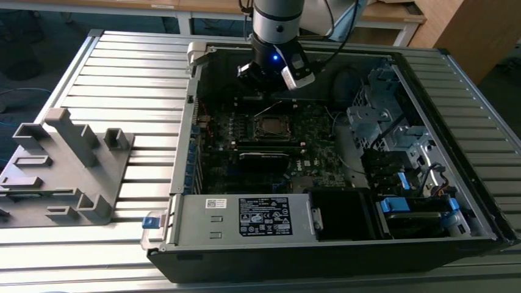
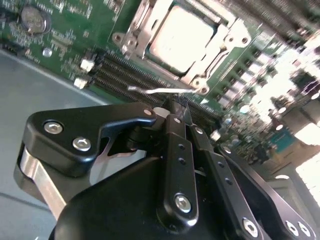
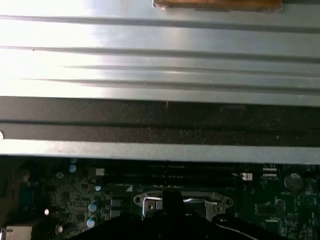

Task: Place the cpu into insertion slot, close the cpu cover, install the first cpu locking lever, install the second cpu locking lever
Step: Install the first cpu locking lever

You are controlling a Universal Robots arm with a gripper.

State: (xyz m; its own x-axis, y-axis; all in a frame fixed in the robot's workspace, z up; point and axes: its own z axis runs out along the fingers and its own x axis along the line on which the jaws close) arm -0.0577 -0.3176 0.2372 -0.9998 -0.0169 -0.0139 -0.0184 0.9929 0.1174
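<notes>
The cpu [image 2: 182,37] lies flat in the insertion slot [image 1: 271,127] on the green motherboard, its silver-grey top showing. The silver cpu cover [image 2: 136,31] lies down around it, framing the chip. A thin wire locking lever [image 2: 150,90] stands up beside the socket, on the side of the memory slots. My gripper [image 2: 177,106] hangs inside the open computer case, just behind the socket in the exterior view [image 1: 270,97]. Its black fingers [image 2: 172,150] are shut together, and their tips sit right at the wire lever. In the first wrist view the cover [image 3: 150,204] shows beyond the dark gripper [image 3: 172,200].
The case [image 1: 407,61] lies open on a slatted metal table [image 1: 122,73]. A power supply box [image 1: 244,217] sits at the near side and drive bays [image 1: 382,122] on the exterior view's right. A grey fixture [image 1: 65,165] stands on the exterior view's left. Memory slots [image 2: 125,75] run beside the socket.
</notes>
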